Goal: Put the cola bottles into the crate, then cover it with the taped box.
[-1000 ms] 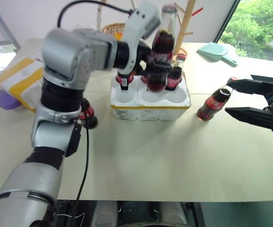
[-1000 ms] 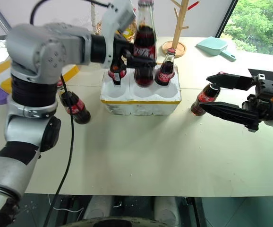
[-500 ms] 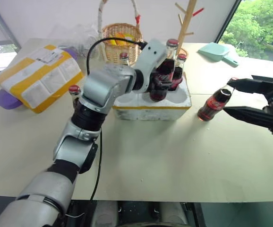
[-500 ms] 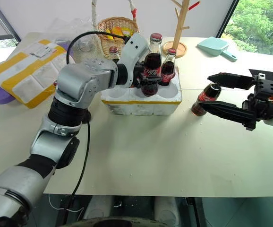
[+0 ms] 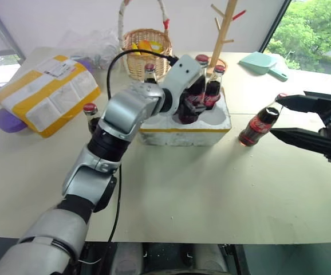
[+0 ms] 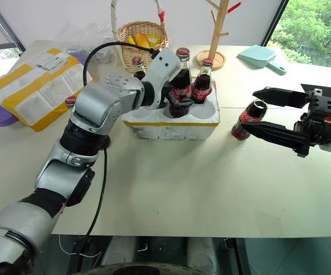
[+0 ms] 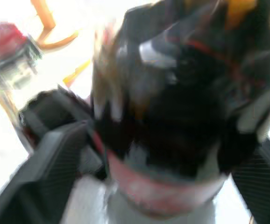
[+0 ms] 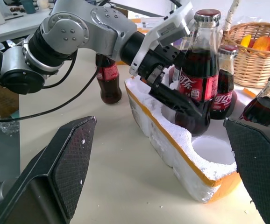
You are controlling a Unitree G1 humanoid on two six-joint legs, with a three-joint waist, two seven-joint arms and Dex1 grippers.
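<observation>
Two grippers are seen around the crate (image 6: 171,120), a low white foam block with a yellow band, taken as the landmark. Right of the crate and apart from it, the right gripper (image 6: 260,112) is held with its fingers spread wide, a cola bottle (image 6: 245,121) standing below their tips. At the crate's middle, the left gripper (image 8: 179,100) is placed with fingers parted around a standing bottle (image 8: 198,70) set in a well. Three more bottles (image 6: 201,80) are seated in the far wells. Left of the crate, another bottle (image 5: 90,114) is stood on the table (image 6: 171,189). Farther left, the taped box (image 6: 36,86) is laid. Behind the crate, a wicker basket (image 6: 140,34) is seen.
</observation>
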